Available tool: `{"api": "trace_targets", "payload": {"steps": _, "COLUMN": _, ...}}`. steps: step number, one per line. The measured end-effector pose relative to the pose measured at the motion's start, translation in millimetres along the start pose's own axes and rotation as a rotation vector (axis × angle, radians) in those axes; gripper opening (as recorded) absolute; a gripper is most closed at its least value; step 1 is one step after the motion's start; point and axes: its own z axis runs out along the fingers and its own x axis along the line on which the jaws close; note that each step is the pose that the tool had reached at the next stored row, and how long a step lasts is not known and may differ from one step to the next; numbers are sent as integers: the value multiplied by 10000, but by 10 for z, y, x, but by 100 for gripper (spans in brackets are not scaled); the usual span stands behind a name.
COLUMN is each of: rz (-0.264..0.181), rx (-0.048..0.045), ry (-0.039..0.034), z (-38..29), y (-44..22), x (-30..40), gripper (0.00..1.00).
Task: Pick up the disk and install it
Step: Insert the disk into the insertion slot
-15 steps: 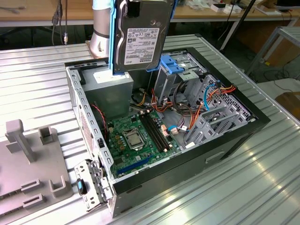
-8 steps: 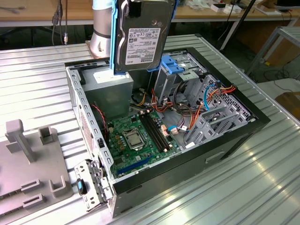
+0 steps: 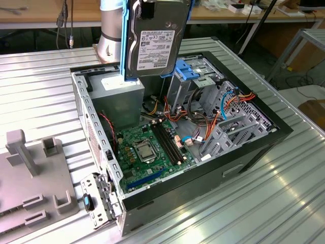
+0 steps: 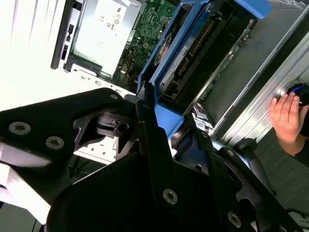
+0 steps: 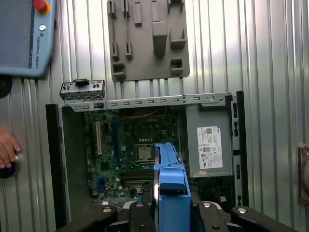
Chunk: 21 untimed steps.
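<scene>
- I am gripping the disk [image 3: 152, 43] in my claw [image 5: 172, 215], which is clamped narrow on its blue frame.
- The disk is hanging upright, label side facing the exterior view, above the open case [image 3: 87, 112] and clear of everything inside it.
- It is hovering over the end of the case where the power supply [image 3: 119, 90] is sitting, just beside the blue-latched drive bay [image 3: 195, 71].
- In the first wrist view I am looking down past the disk's edge onto the motherboard [image 5: 120, 154] on the case floor.
- A grey fixture [image 3: 30, 168] is lying just outside the case on the ribbed table [image 3: 244, 203].
- A person's hand [image 5: 6, 151] is resting near the case, on the side away from the power supply, with a pendant [image 5: 24, 36] lying further off.
</scene>
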Motion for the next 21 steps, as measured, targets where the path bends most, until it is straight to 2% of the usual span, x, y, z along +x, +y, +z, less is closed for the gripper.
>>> {"api": "trace_targets", "payload": {"steps": 21, "rz": 0, "rx": 0, "ry": -1, "z": 9, "y": -114, "x": -7, "gripper": 37}}
